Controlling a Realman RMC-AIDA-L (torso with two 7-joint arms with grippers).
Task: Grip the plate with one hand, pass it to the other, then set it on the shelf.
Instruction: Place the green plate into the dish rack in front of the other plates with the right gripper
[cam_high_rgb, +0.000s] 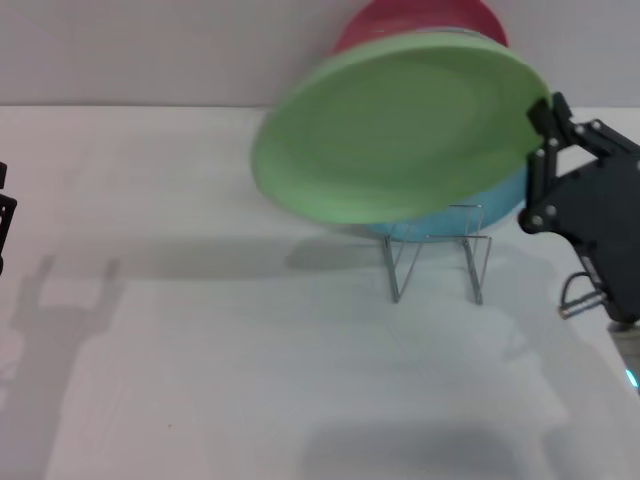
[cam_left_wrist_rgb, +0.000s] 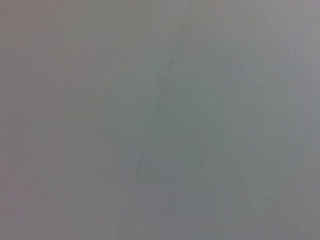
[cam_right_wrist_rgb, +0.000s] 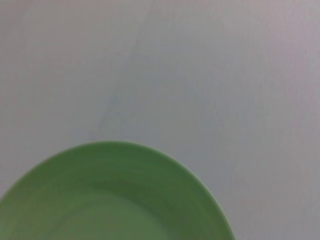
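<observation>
The light green plate (cam_high_rgb: 395, 130) is held in the air, tilted, above and in front of the wire shelf (cam_high_rgb: 437, 250). My right gripper (cam_high_rgb: 540, 112) is shut on the plate's right rim. The plate also fills the lower part of the right wrist view (cam_right_wrist_rgb: 110, 200). My left gripper (cam_high_rgb: 4, 215) is at the far left edge of the head view, only partly in frame and away from the plate. The left wrist view shows only blank wall.
A turquoise-blue plate (cam_high_rgb: 490, 205) stands in the shelf behind the green plate, and a red plate (cam_high_rgb: 420, 20) stands behind that. The white table (cam_high_rgb: 250, 380) stretches in front and to the left. A wall runs behind the shelf.
</observation>
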